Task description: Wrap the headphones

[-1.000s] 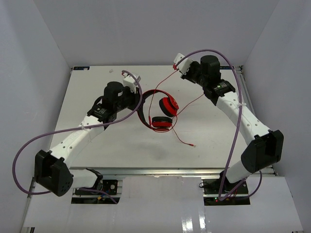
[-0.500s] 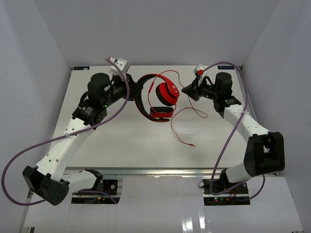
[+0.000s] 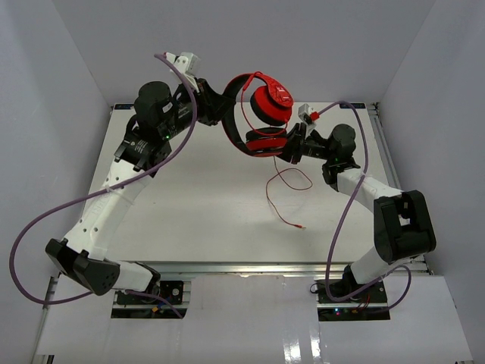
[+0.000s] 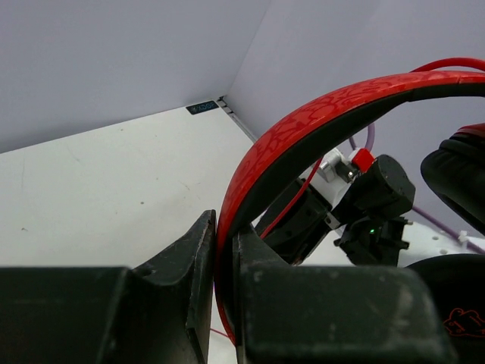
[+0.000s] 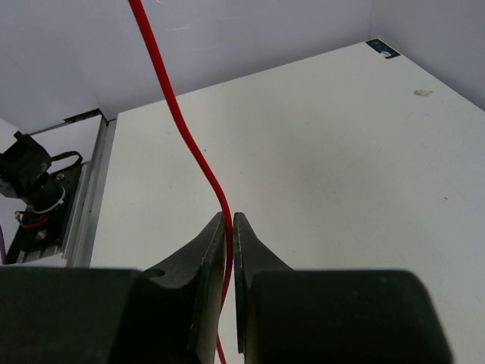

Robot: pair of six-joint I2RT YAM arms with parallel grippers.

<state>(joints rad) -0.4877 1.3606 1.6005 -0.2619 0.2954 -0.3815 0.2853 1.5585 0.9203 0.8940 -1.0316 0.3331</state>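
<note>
The headphones (image 3: 261, 114) hang in the air above the table's far middle, red cups with black pads. My left gripper (image 3: 218, 106) is shut on the black-and-red headband (image 4: 318, 129), which runs up and to the right between its jaws in the left wrist view. My right gripper (image 3: 290, 149) sits just below and right of the lower cup, shut on the thin red cable (image 5: 189, 144). The cable (image 3: 284, 182) loops down from there and its free end (image 3: 301, 226) lies on the table.
The white table (image 3: 167, 212) is walled by white panels on three sides. Thick purple cables (image 3: 45, 227) run along both arms. A metal rail (image 3: 242, 267) edges the table's near side, with the arm bases below it.
My left gripper already held the headphones in the air and carried them higher and back. My right gripper moved left and down with the cable, ending just under the lower ear cup.
</note>
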